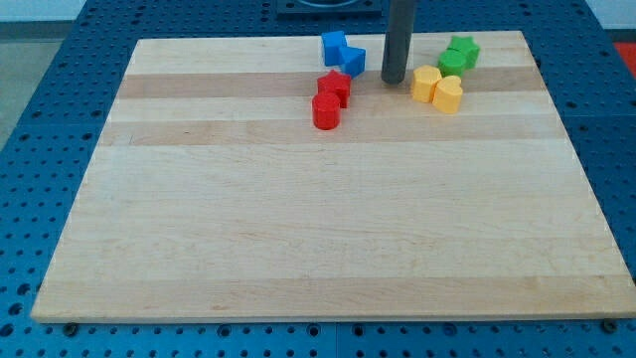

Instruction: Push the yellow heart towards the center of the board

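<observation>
My tip [394, 81] just left of yellow hexagon [448, 94] (near the view's top)

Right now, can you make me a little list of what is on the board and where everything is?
board: wooden board on a blue table
my tip: near the view's top, between the blue and yellow blocks
yellow blocks: yellow heart touching another yellow block, just right of my tip
green blocks: green pair above the yellow ones
blue blocks: blue pair left of my tip
red blocks: red pair below the blue ones
</observation>
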Tool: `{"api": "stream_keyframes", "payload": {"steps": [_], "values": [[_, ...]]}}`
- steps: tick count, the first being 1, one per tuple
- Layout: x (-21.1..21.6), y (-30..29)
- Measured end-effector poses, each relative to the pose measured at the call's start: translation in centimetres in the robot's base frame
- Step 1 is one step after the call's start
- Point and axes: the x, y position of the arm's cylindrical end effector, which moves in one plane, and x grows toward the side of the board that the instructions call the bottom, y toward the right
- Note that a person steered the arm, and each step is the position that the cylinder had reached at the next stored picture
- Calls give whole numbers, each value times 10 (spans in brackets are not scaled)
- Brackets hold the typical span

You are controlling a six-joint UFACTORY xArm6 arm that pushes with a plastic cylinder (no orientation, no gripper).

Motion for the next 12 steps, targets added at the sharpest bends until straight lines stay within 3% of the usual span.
{"api": "stream_keyframes", "payload": {"steps": [1, 3, 4, 5, 7, 8, 9, 12], "values": [[7, -43], [84, -90], [130, -36], [159, 94], [90, 184], [52, 170], [51, 124], [27, 84]]}}
